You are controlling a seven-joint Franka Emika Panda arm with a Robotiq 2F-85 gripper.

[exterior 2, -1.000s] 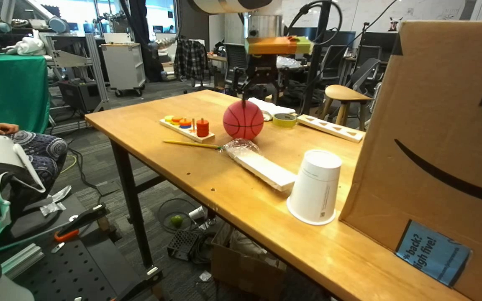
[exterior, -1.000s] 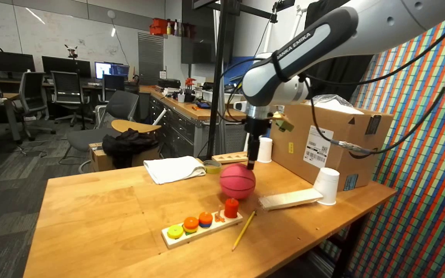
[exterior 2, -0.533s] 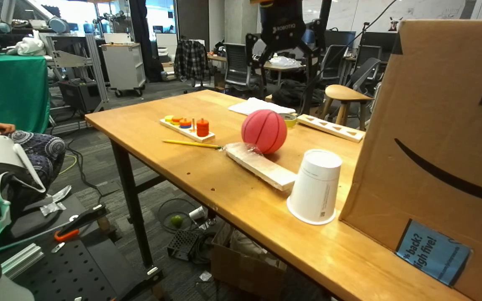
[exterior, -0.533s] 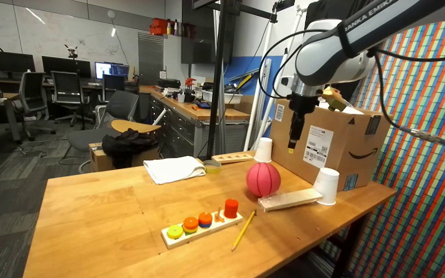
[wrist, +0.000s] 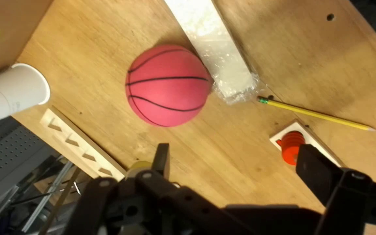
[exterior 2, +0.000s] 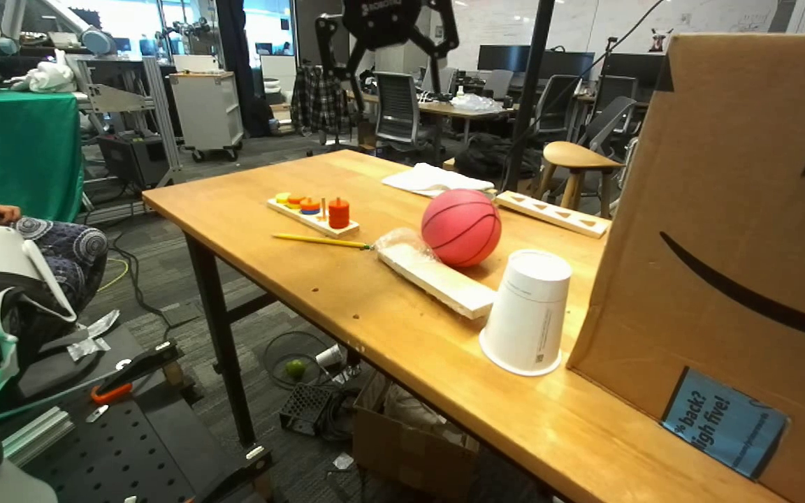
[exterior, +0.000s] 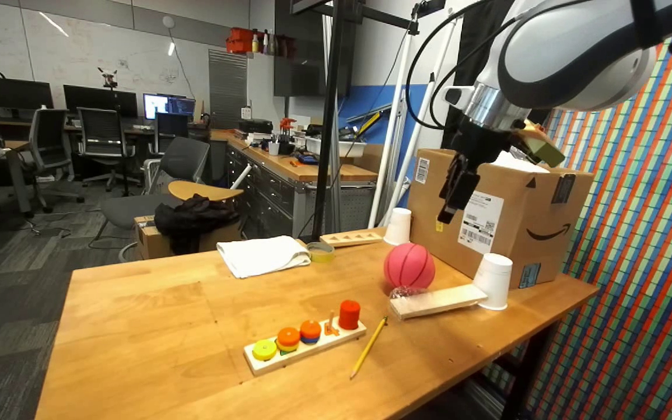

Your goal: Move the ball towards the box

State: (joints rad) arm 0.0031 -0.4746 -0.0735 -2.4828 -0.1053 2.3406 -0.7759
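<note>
Fingers (wrist: 318,173) of mine hung spread wide above the table (exterior: 167,309), apart from the box (exterior 2: 724,181), with nothing pinched between them. The pink ball (exterior 2: 461,227) was on the table near the box but not against it; from the wrist I saw a strip of bare table dividing the two. A wrapped plank (exterior 2: 437,283), close by the ball, pointed toward the box, and an upturned white cup (exterior 2: 527,313) stood just beside the box's corner. Whether the ball and the plank touched, I could not tell. I took the step in hand to be the moving itself, with some way to the box unfinished. The next move, I judged, called for coming down low on the ball's side away from the box, then pushing it gently boxward; too hard a shove could send it astray into the cup.
</note>
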